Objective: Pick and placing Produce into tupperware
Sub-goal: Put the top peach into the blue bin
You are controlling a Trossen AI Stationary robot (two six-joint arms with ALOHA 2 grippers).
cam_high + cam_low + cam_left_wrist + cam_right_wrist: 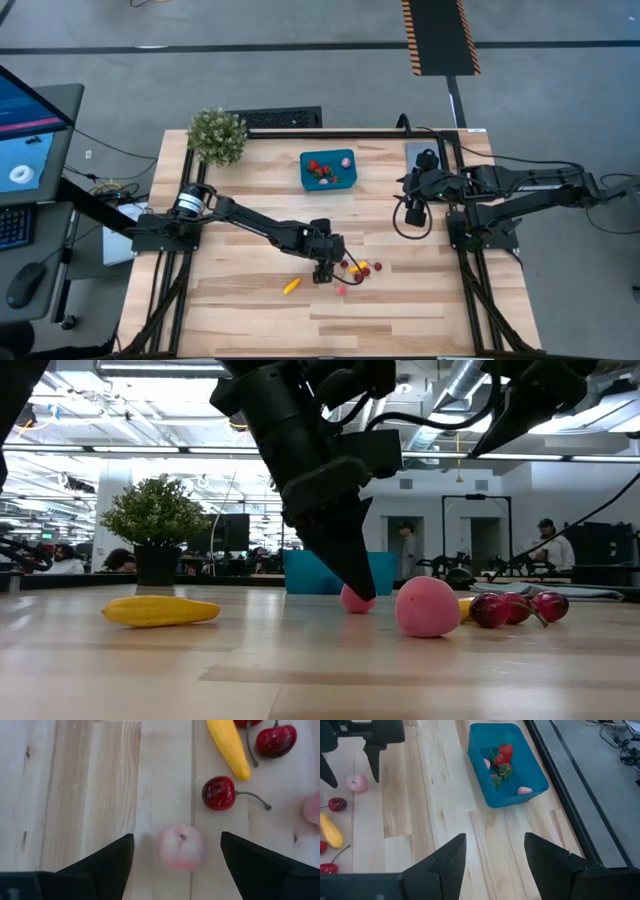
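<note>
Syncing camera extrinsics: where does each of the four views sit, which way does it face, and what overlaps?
High: above the table, looking straight down; both arms show, blue container at the far side.
Low: at tabletop height, looking level into the room; left arm drops in over a pink peach.
Left wrist: on the left arm, looking down; left gripper open around the peach.
Right wrist: on the right arm, looking across the table; right gripper open, empty.
Shared: both wrist views show the peach; high and right wrist both show the container.

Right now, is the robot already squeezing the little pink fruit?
No. In the left wrist view the pink fruit sits on the table between the left gripper's open fingers, with a gap showing on each side.
</note>
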